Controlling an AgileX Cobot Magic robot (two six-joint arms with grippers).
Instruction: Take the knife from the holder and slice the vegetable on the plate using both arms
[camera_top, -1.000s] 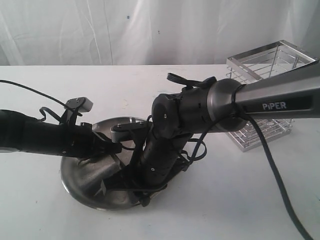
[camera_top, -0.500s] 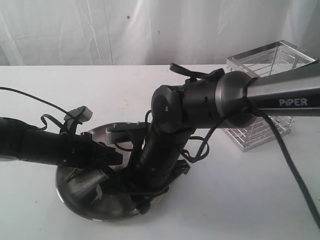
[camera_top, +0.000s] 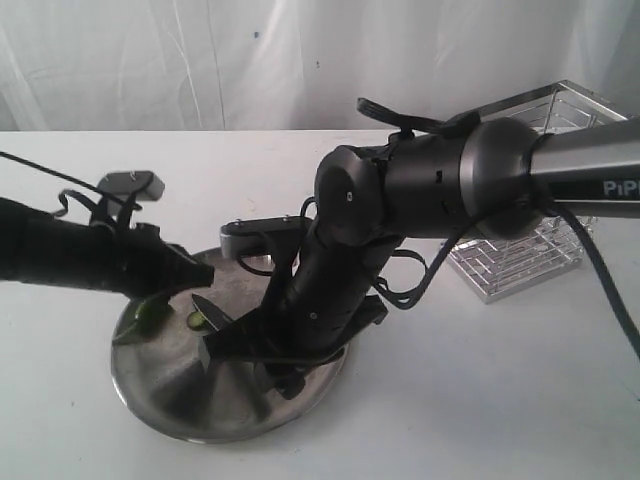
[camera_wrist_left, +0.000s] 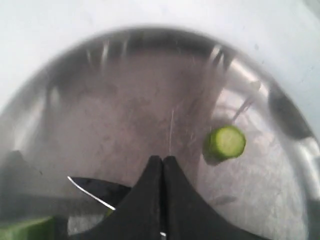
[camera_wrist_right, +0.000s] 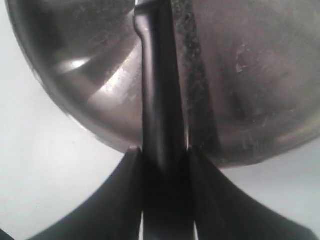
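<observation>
Since the earlier frame both arms have lifted, uncovering cut vegetable (camera_top: 150, 315) pieces at the left of the plate (camera_top: 180, 405), lower left of the exterior frame. A round slice (camera_wrist_left: 226, 142) lies apart. Knife (camera_wrist_right: 159, 100) clenched in right gripper (camera_wrist_right: 164, 152), blade over plate. Left gripper (camera_wrist_left: 162, 162) pressed closed, apparently empty. Holder (camera_top: 520, 260) upper right.

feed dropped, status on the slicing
Right end effector shut on knife. Left end effector shut, empty. Vegetable slice cut, on plate. Nothing blocking.
</observation>
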